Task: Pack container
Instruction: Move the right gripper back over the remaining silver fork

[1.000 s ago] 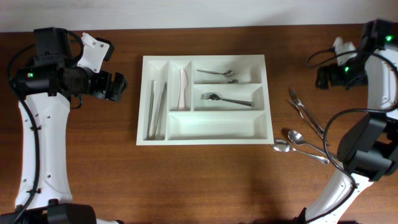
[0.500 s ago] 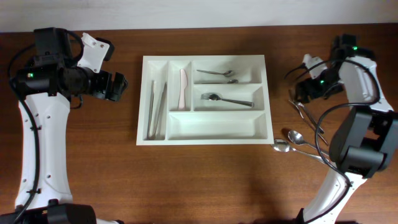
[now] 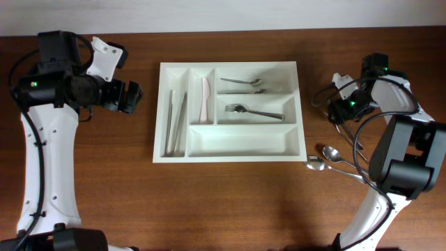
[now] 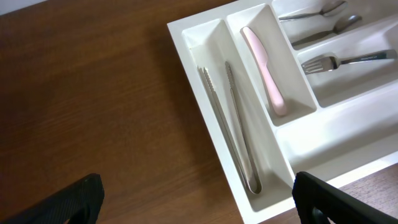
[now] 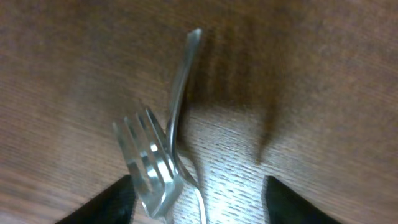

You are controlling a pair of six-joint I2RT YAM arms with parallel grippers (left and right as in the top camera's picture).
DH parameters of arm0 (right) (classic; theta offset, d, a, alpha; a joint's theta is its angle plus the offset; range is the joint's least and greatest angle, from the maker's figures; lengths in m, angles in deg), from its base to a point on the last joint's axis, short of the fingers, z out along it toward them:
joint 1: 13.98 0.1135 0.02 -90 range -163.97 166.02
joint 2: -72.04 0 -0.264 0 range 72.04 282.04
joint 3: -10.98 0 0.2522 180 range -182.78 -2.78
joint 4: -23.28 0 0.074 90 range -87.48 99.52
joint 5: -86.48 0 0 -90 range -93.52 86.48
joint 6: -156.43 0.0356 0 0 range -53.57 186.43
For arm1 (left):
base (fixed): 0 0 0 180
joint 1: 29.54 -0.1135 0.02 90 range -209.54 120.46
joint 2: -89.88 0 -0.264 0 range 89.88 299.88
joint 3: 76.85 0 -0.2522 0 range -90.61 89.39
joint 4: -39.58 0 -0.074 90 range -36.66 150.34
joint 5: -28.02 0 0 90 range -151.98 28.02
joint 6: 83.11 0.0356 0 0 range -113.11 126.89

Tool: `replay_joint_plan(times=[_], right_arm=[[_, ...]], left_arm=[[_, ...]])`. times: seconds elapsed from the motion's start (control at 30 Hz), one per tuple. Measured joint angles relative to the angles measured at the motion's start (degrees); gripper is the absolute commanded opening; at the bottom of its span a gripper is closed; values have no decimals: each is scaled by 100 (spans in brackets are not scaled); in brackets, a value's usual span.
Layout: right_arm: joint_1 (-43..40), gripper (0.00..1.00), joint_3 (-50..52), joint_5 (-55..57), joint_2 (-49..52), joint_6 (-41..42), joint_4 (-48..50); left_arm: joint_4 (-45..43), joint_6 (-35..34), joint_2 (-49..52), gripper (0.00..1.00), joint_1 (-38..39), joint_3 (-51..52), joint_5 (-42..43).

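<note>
The container (image 3: 298, 104) is a white tray in the middle of the table. It holds metal tongs (image 4: 230, 124), a pink knife (image 4: 264, 68), spoons (image 3: 240, 82) and a fork (image 3: 252, 110); its long front compartment is bare. My left gripper (image 4: 199, 211) hangs open just left of the container. My right gripper (image 5: 199, 199) is low over two loose utensils right of the container. Its jaws stand apart on either side of a fork (image 5: 149, 168), whose tines lie close to the left finger (image 5: 106, 202). A second handle (image 5: 180, 87) crosses the fork.
Two spoons (image 3: 334, 157) lie on the table in front of the right gripper (image 3: 336, 111), near the container's front right corner. Their handles (image 3: 348, 132) run toward the right arm's base. The left gripper (image 3: 132, 97) sits left of the container.
The right arm has swung in from the far right and come down over the loose forks, and its jaws have narrowed. The left arm has not moved.
</note>
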Motion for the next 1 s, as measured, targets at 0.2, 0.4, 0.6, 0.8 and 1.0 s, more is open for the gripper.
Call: replay_joint_plan(times=[0.2,0.4,0.6,0.8,1.0], right_arm=[[0,59,96,-11,0,15,35],[0,59,-39,-50,0,20,-468],[-55,60,-704,-90,0,13,-918],[-372,60,-754,-111,0,-9,-1163],[-533,60,-721,-238,0,-149,-1325]], left_arm=[[2,0,0,99,0,0,0],[0,2,0,99,0,0,0],[2,0,0,99,0,0,0],[2,0,0,99,0,0,0],[2,2,0,99,0,0,0]])
